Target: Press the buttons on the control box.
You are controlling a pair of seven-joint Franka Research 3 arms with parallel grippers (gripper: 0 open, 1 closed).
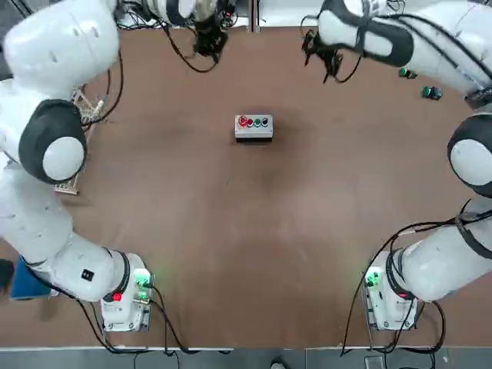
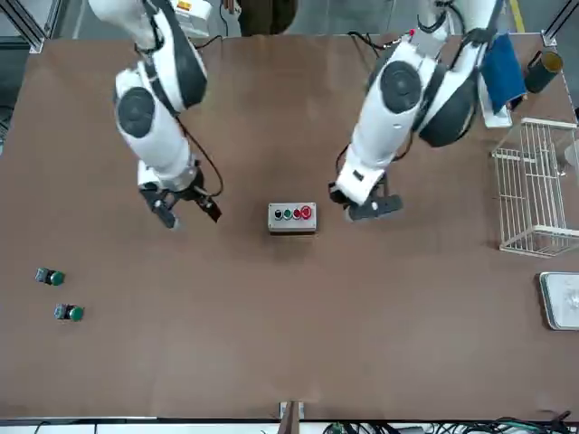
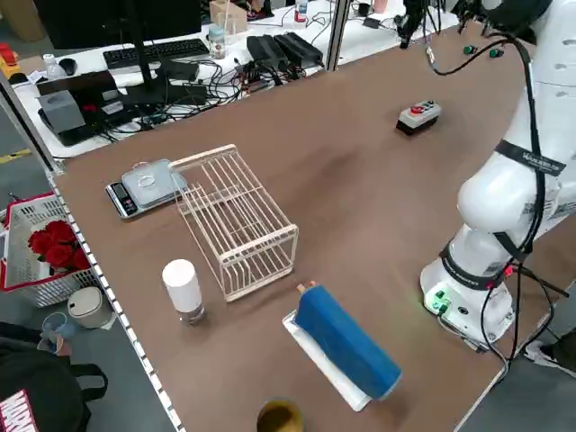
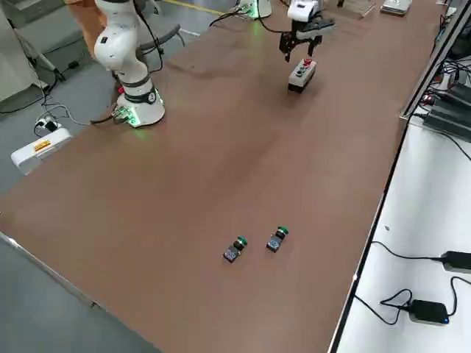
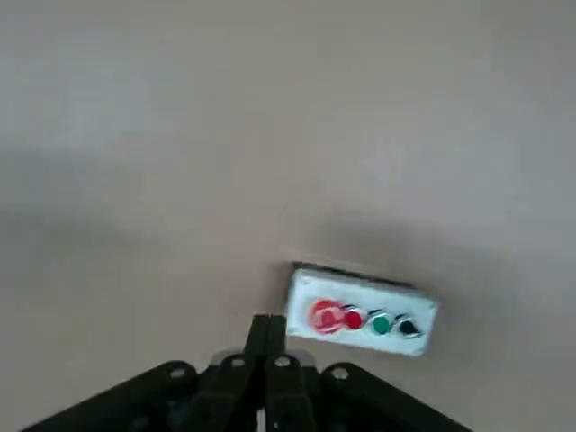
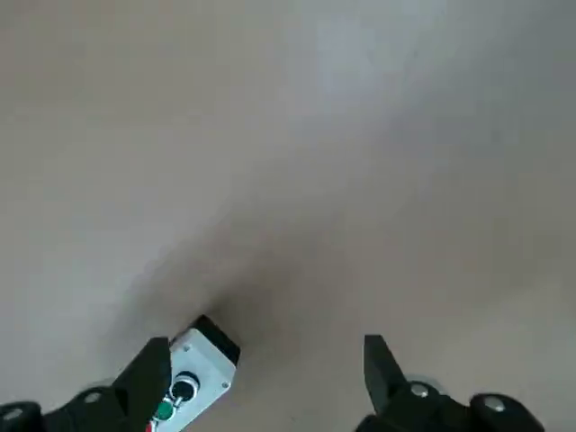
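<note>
While our control box (image 1: 244, 137) sits just above centre, toward twelve o'clock, in the top view, neither gripper touches it; the left wrist view shows our left gripper (image 5: 269, 320) closed and empty, the box near its two o'clock, buttons (image 5: 367, 319) seemingly all still to press; the right wrist view shows our right gripper (image 6: 272, 346) open.

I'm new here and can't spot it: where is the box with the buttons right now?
The push-button control box sits on the brown table, near the middle in the top view, between the two arms and beyond their bases.
</note>
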